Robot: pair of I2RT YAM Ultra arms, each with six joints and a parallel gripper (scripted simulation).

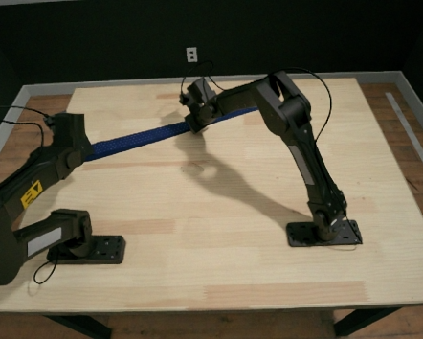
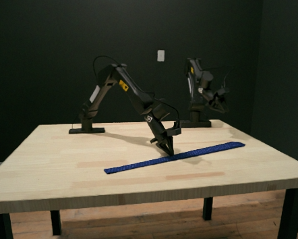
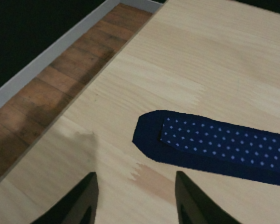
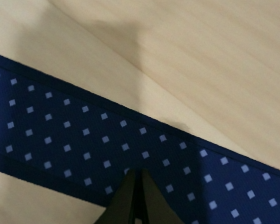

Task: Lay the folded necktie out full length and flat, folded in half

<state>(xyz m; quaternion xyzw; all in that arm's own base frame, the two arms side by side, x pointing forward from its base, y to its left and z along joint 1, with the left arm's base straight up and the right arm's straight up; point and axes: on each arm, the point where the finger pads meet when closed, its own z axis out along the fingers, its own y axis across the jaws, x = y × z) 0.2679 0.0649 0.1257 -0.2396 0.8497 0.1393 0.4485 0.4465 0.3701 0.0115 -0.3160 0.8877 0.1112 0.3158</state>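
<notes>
Blue dotted necktie (image 1: 141,142) (image 2: 205,150) (image 3: 221,145) (image 4: 86,132) lies in one long, near-straight strip, slanting across the table (image 1: 215,268) (image 2: 74,152) (image 3: 116,95) (image 4: 201,90), well inside the edges in the exterior view. Reads as folded in half: at the end under the left wrist camera, a narrower dotted layer sits on a wider dark one, its tip just short of the pointed end. No extra folds visible.

Right gripper (image 2: 172,155) (image 4: 139,172): fingers closed, nothing between them, tips down at the tie mid-length. Looks like a press or hold-down to keep the layers flat and stop the strip sliding; contact pressure can't be told.

Left gripper (image 2: 226,111) (image 3: 136,175): fingers part open, empty, up above the table near the pointed end. Probably parked there so it doesn't disturb the lined-up layers.

My read: flattening is basically done. What's left is lifting the right straight up, no sideways drag or the top layer could skew, then both arms clear. Far end at the fold looks low in the exterior view.
</notes>
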